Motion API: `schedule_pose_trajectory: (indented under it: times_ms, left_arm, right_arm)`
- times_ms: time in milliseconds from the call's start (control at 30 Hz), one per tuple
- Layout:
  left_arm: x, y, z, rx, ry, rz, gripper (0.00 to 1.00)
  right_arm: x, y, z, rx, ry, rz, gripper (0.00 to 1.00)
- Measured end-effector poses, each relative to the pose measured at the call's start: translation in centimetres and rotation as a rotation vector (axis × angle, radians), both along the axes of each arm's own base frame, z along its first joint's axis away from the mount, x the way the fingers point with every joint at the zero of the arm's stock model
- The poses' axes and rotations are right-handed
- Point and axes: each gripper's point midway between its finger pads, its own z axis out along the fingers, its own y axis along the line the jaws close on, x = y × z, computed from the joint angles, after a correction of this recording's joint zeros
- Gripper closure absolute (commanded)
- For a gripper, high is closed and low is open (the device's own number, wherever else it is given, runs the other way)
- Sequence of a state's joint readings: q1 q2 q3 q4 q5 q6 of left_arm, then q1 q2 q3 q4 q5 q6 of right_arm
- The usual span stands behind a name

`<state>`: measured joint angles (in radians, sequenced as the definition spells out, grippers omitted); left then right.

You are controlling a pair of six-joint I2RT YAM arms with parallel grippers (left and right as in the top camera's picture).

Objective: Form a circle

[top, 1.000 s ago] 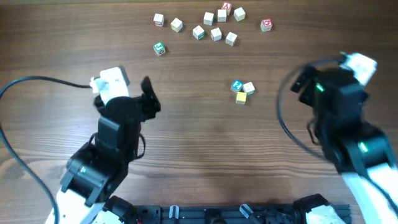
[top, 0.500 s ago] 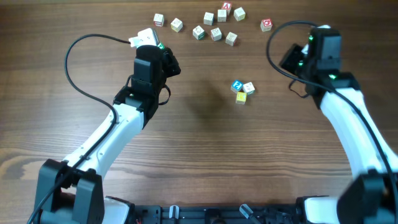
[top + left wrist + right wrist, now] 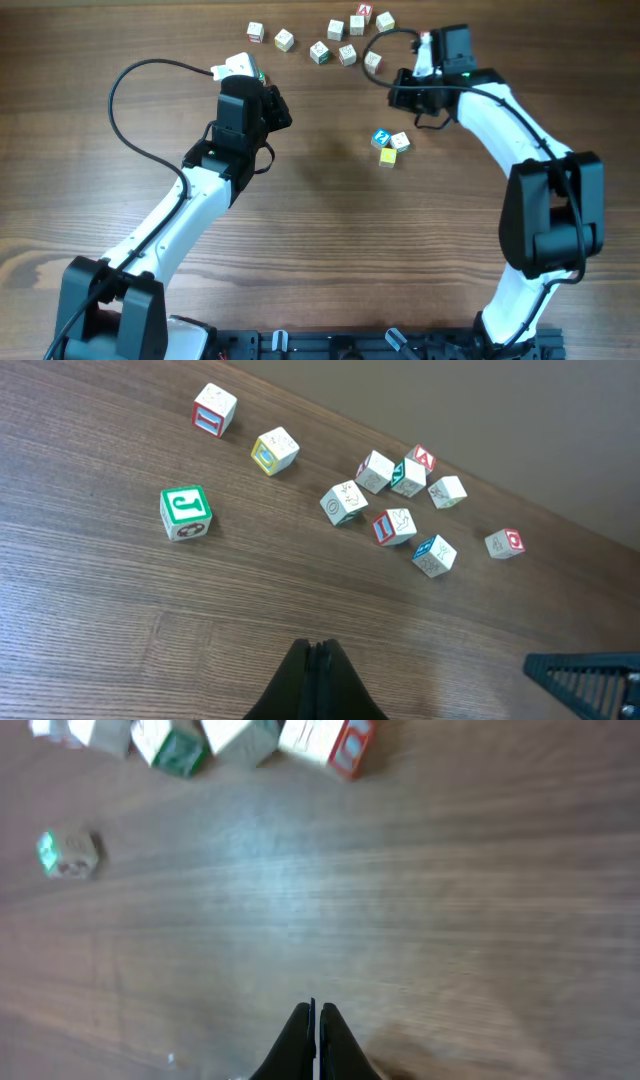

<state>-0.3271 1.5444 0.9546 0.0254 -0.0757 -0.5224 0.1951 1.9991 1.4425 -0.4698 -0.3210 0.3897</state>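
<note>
Wood-grain table (image 3: 330,250), task barely begun: cube trio (image 3: 389,145) bunched mid-table, no ring formed. Loose cubes (image 3: 345,45) scattered beyond trio. Left gripper (image 3: 320,648) clenched empty, left of trio; right gripper (image 3: 315,1010) clenched empty, just beyond it.

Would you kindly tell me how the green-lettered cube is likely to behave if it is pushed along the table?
The green-lettered cube looks like stiff wood with flat faces, so it should slide, not roll. It sits apart from the other cubes, so a push probably moves it alone. Being small, it may spin off-line.
</note>
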Motion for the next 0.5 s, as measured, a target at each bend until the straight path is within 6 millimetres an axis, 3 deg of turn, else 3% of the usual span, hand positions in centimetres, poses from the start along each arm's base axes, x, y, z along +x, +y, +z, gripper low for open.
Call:
schedule_pose_trajectory:
  times_ms: [133,300,500]
  left_arm:
    - [0.0,0.0,0.0,0.0,0.001,0.0,0.95]
    - [-0.5,0.2,-0.8,0.013,0.037,0.0,0.95]
    - [-0.9,0.3,-1.4,0.022,0.066,0.0,0.94]
  right_arm:
    - [-0.5,1.0,-1.1,-0.061,0.008,0.013,0.95]
    - [-0.5,0.1,-3.9,-0.134,0.047,-0.013,0.96]
    - [-1.7,-0.4,-4.8,-0.161,0.104,-0.015,0.95]
